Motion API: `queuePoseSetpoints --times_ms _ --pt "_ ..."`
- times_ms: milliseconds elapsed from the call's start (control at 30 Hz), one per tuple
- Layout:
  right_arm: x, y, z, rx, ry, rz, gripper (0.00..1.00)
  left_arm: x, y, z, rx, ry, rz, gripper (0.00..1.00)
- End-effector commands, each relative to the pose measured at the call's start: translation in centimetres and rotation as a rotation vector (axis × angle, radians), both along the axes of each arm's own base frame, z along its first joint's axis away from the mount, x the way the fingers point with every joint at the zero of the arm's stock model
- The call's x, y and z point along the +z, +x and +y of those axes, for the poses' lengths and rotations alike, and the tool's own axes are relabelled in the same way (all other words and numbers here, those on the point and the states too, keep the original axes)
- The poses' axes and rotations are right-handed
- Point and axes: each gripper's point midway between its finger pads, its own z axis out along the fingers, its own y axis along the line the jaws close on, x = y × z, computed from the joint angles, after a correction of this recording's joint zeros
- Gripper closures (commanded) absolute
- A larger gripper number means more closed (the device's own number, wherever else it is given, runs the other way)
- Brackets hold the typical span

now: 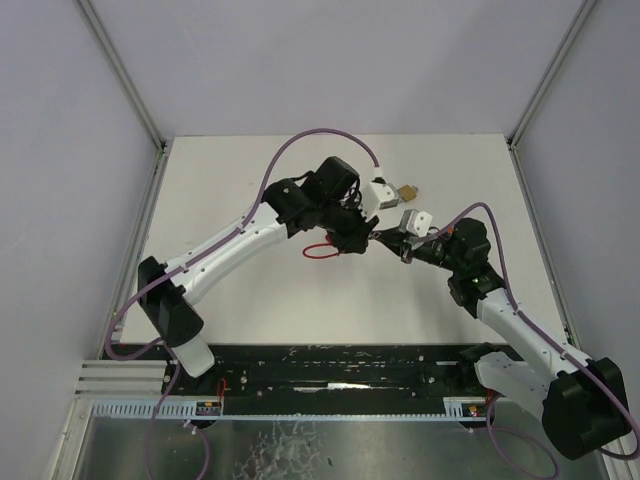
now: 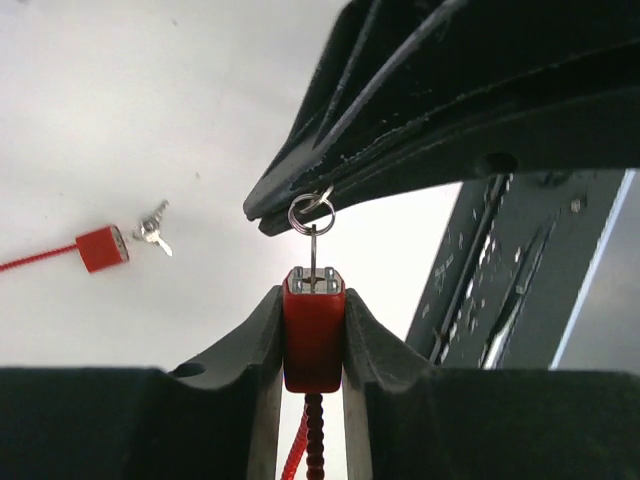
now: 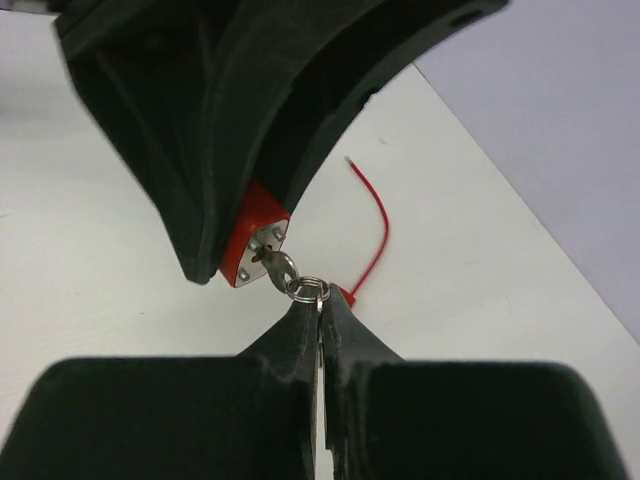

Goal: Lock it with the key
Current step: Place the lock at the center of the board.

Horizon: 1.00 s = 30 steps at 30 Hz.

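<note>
My left gripper is shut on a small red lock, pinching its sides; the metal face points away from the wrist. A red beaded cable hangs from the lock. A silver key sits in the keyhole of the lock. My right gripper is shut on the key ring at the key's head, fingertips pressed together. In the top view the left gripper and the right gripper meet tip to tip above the middle of the table.
A second red lock block with a thin red cable lies on the white table, with a small bunch of keys beside it. A red cable loop lies under the left arm. Grey walls enclose the table.
</note>
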Motion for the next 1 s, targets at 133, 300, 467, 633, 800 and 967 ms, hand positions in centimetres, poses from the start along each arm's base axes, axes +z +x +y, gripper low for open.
queuePoseSetpoints --times_ms 133,300,467,633,800,967 --pt "3.4 6.7 -6.3 -0.518 -0.051 -0.069 1.0 -0.1 2.4 -4.3 0.212 -0.248 0.145 1.0" --pt "5.1 7.4 -8.5 -0.629 -0.034 -0.102 1.0 0.9 2.4 -6.1 0.309 -0.452 0.237 1.0" --pt "4.4 7.8 -9.2 -0.639 -0.041 -0.079 1.0 0.4 1.3 -6.3 0.309 -0.546 0.291 1.0" --pt "2.3 6.6 -7.6 -0.492 -0.062 0.005 1.0 1.5 4.1 -2.8 0.373 -0.523 0.098 1.0" --pt "-2.6 3.9 -4.6 -0.197 -0.071 0.208 1.0 3.5 9.2 2.1 0.56 -0.672 0.022 1.0" --pt "-5.3 3.7 -3.0 -0.068 -0.068 0.321 1.0 2.0 14.1 6.6 0.767 -0.791 0.193 1.0"
